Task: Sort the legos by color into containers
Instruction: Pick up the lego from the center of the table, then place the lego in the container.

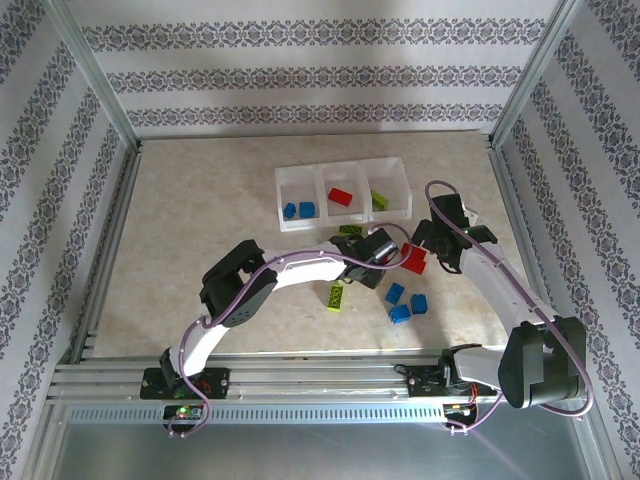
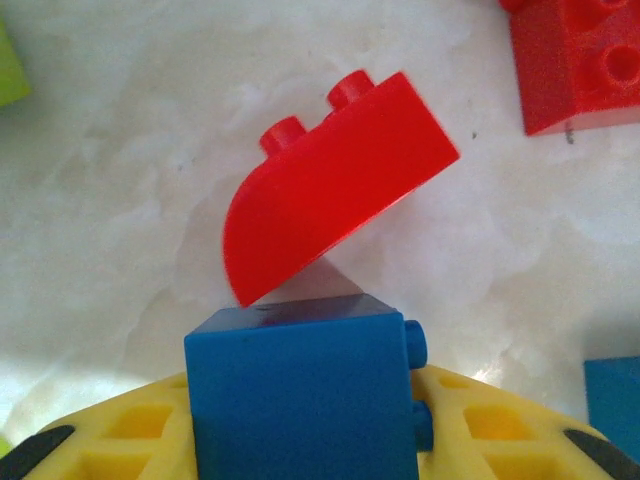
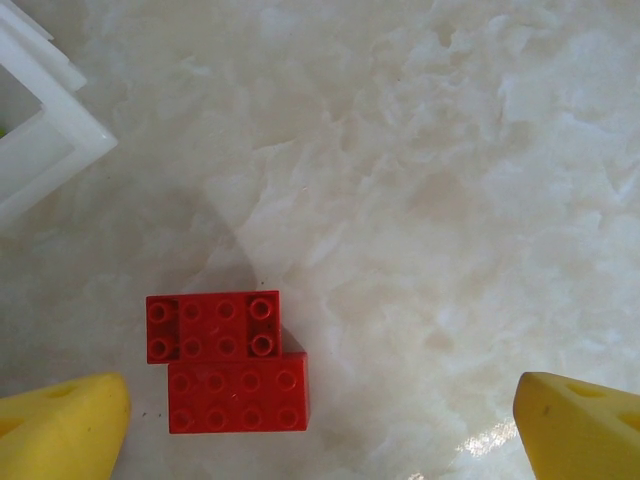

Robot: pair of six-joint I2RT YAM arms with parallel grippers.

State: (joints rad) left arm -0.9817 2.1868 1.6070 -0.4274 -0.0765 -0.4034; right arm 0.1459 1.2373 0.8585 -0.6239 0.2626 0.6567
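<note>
Marbled, glossy beige tabletop (image 1: 200, 200) carries a thin-walled white tray (image 1: 343, 166) of three square bins at upper centre of the overhead view. Two blue bricks (image 1: 298, 210) sit in the left bin, a red brick (image 1: 340, 196) in the middle, a lime brick (image 1: 379, 200) in the right. Loose legos (image 1: 400, 314) lie below the tray, near both arms.

At the bottom edge of its wrist view the left claw (image 2: 300, 445) looks clamped on a blue block (image 2: 300, 385), smooth face up, studs to frame right, with yellow fingers (image 2: 520, 430) on either side. A curved red brick (image 2: 335, 190) lies askew just above it in frame. By my reading the blue block belongs in the left bin, up and left of this claw in the overhead view.

The right claw (image 3: 320, 430) stands wide apart and empty. A red pair (image 3: 228, 362), two matte studded blocks set in an offset step, sits left of the midline between its tips. Its long axis runs left to right in frame, along the line from tip to tip. I judge a shift left is needed, and likely a wrist turn to close across the short sides
</note>
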